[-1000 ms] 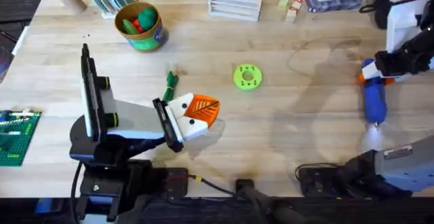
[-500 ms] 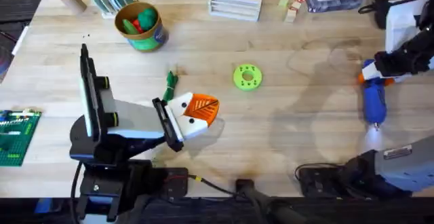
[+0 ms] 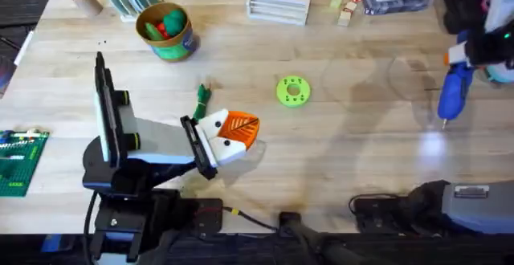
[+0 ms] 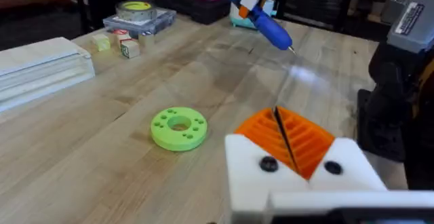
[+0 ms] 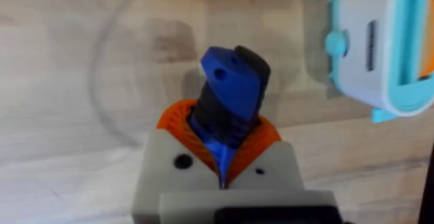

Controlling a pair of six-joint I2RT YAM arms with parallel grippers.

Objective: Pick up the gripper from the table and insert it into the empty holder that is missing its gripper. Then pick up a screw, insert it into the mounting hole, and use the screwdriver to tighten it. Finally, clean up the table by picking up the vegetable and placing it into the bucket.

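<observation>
The left arm lies low over the near left of the light wooden plank tabletop [image 3: 345, 152], forearm level, its white-and-orange left gripper [image 3: 241, 133] pointing right with the ribbed pads pressed together. The right arm is raised at the far right; the right gripper [image 3: 466, 55] clamps the blue-handled screwdriver [image 3: 452, 95], tip angled downward.

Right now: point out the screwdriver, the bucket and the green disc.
screwdriver [image 3: 453, 95], overhead view, mid blue handle.
bucket [image 3: 178, 46], overhead view, green outer wall.
green disc [image 4: 166, 123], left wrist view, top face beside the centre hole.
</observation>
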